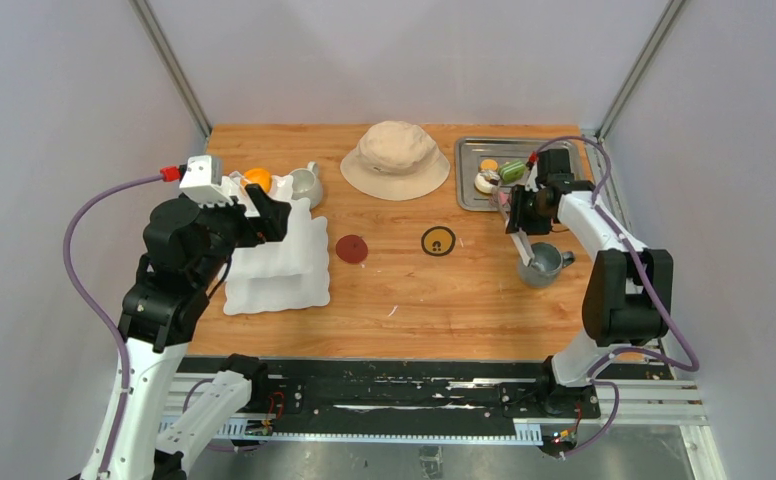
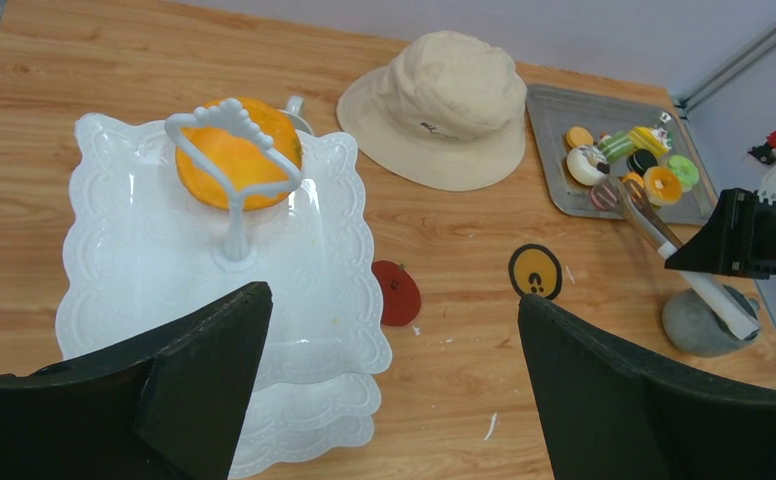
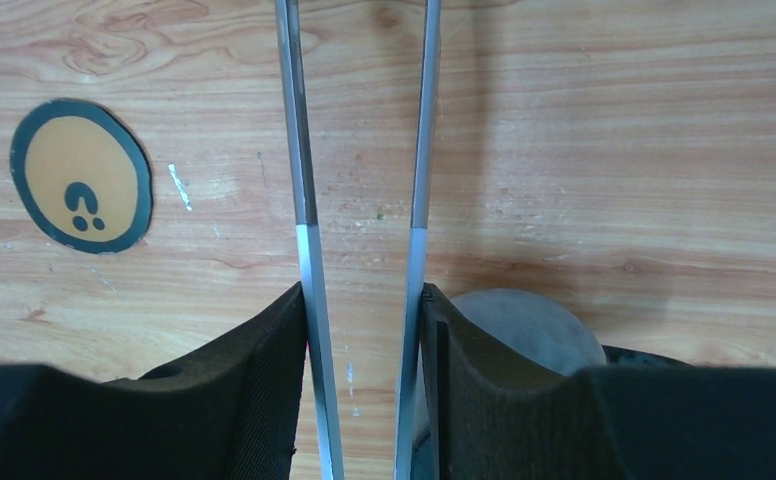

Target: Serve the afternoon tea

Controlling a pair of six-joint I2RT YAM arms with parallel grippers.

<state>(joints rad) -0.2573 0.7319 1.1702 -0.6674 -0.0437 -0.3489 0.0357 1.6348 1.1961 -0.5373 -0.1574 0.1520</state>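
Wooden table (image 1: 404, 310), grey walls (image 1: 64, 100) around. Top view: you are hovering the left hand (image 1: 264, 215) over the white stand (image 1: 289, 275); an orange pastry (image 1: 257, 178) is sitting on its top tier, other pastries (image 1: 499, 172) are lying in the tray (image 1: 467, 150). Left wrist: it is gaping wide, empty. Right wrist: your right hand (image 3: 364, 295) is clamping the tongs (image 3: 304, 150), grey mug (image 3: 524, 325) sitting just beside.

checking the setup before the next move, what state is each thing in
left gripper, open
right gripper, shut on the tongs
tongs, arms apart
three-tier stand, upright, orange pastry on top tier
grey mug, upright
white mug, upright
bucket hat, crown up
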